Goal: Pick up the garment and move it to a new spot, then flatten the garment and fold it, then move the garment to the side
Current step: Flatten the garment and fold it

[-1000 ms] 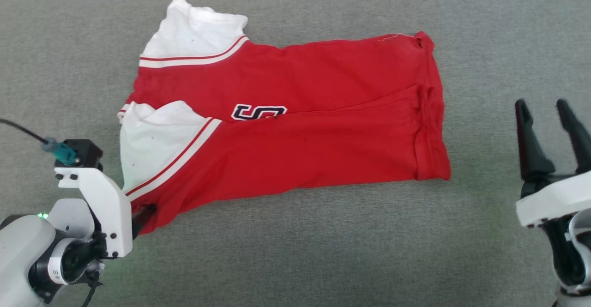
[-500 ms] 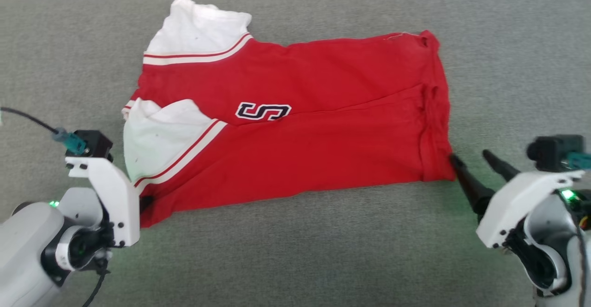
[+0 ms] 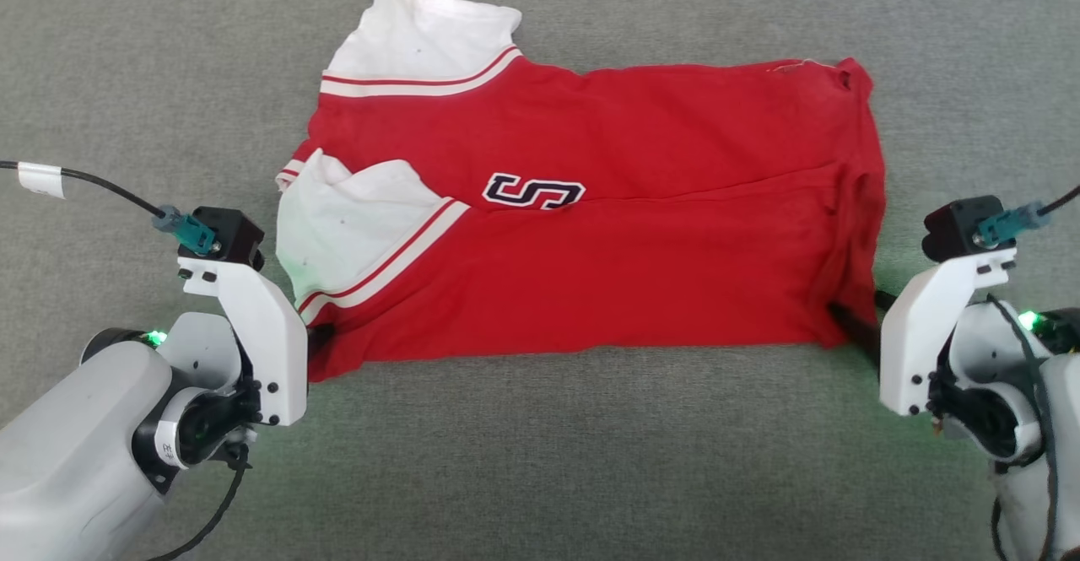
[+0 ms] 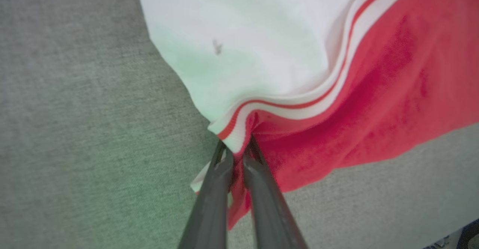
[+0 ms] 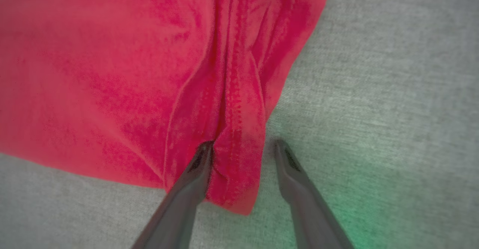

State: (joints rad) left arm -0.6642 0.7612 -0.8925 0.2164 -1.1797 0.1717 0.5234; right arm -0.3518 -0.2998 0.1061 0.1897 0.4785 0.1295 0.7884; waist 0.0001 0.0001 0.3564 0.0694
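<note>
The garment (image 3: 633,249) lies folded lengthwise on the grey cloth surface, red with white sleeves at the left and a dark "S" emblem. My left gripper (image 3: 316,342) is at its near left corner. In the left wrist view this gripper (image 4: 236,148) is shut on the striped trim of the garment (image 4: 336,110). At the near right corner sits my right gripper (image 3: 852,320). The right wrist view shows it (image 5: 242,146) open, its fingers astride the hem fold of the garment (image 5: 112,73), one finger pressed into the cloth from above and the other on the bare surface.
The grey fabric surface (image 3: 548,460) spreads wide on all sides of the garment. A black cable with a white tag (image 3: 40,179) runs to the left wrist camera.
My left gripper closed on the near left corner. My right gripper swung from upright at the right down to the near right corner. The head view has shifted.
</note>
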